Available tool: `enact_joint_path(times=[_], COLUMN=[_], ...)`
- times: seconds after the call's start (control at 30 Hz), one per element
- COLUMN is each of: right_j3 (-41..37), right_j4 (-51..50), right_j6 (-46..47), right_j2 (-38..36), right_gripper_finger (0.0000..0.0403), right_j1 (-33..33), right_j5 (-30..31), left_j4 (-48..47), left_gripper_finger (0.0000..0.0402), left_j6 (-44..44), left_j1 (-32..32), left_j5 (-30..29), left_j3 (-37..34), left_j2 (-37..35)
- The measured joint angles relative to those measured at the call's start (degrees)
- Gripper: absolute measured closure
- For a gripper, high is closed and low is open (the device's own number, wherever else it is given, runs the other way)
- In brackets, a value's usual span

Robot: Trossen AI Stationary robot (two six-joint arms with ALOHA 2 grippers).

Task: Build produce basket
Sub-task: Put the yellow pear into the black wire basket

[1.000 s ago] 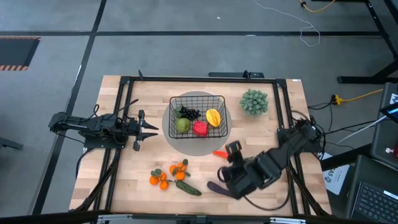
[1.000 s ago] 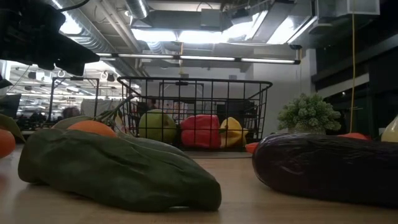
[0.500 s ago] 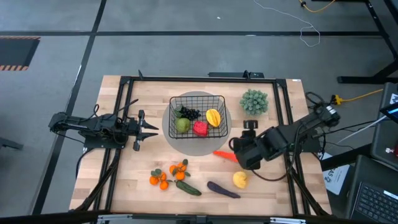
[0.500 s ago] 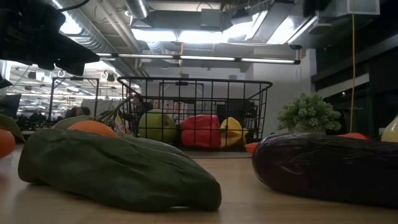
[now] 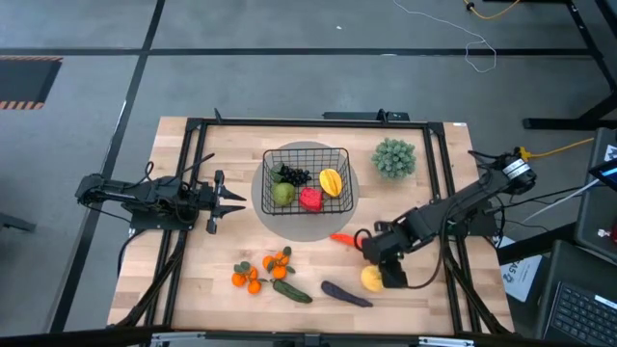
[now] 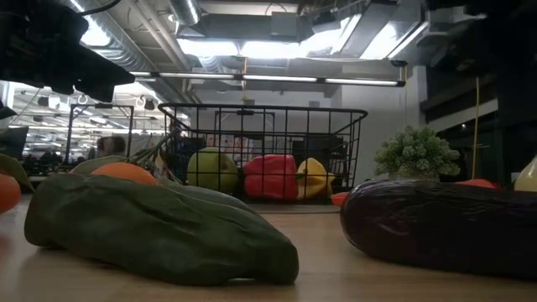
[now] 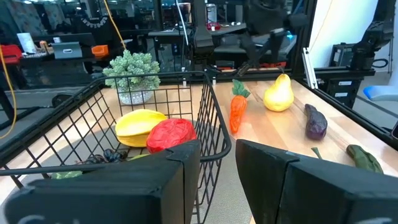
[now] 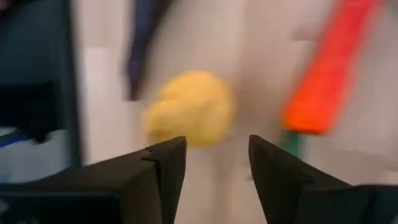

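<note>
Basket [image 5: 307, 180], mid-table toward the far edge, holds apple [image 5: 281, 194], pepper [image 5: 310, 200], grapes [image 5: 293, 175] and a yellow fruit. Carrot [image 5: 344, 238], eggplant [image 5: 345, 294], cucumber [image 5: 290, 290], tangerines [image 5: 262, 269] and what may be a pear [image 5: 371, 278] remain outside. Right gripper [image 5: 385, 266], fingers apart, hovers by it; left gripper [image 5: 237, 201] waits, apart.

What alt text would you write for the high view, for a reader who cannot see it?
Seen from above, the right gripper hangs open near a yellow fruit and a carrot on the table; the black wire basket holds four produce pieces, and the left arm waits at the left.

Basket [image 7: 205, 118] holds pepper [image 7: 171, 135] — carrot [image 7: 237, 112] lies outside.
</note>
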Motion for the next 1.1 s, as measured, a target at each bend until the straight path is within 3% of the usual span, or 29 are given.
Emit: enact_joint_path(times=[0.1,0.37,1.1], right_j3=[-0.37,1.02,0.9], right_j4=[1.64,1.09,2.59], right_j6=[1.44,7.2,6.92], right_j2=[-0.02,0.21,4.92], right_gripper_finger=[0.024,0.024,0.0246], right_j1=[0.07,1.37,3.34], right_j5=[-3.47,-4.13,-4.74], left_j4=[0.01,0.0,0.01], left_gripper_finger=[0.0308,0.0308,0.0308], left_j6=[-0.01,-0.02,0.0], left_j1=[-0.01,0.0,-0.02], left_j5=[0.0,-0.02,0.0], left_j3=[0.0,0.0,0.0], left_j2=[0.01,0.01,0.0])
